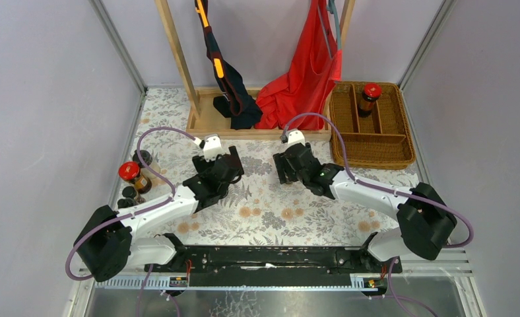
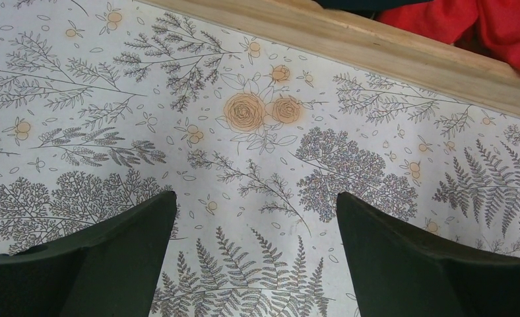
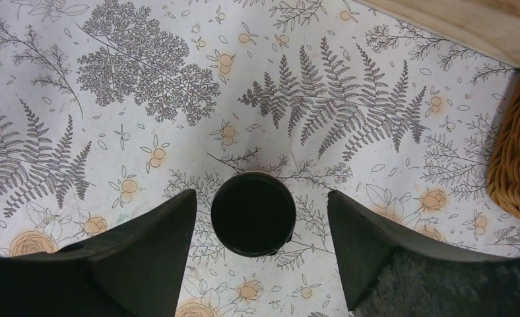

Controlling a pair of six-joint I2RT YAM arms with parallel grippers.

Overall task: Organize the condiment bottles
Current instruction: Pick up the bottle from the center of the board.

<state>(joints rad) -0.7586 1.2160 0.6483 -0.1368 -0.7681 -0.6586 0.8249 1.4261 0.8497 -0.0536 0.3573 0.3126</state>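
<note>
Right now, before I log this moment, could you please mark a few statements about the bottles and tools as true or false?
1. A red-lidded jar stands in the wicker basket. True.
2. The left tool grips a bottle. False: it is open over bare cloth.
3. The right tool is open around a black-capped bottle. True.
4. The second red-lidded jar is beside the right arm. False: it stands on the cloth's left side.
</note>
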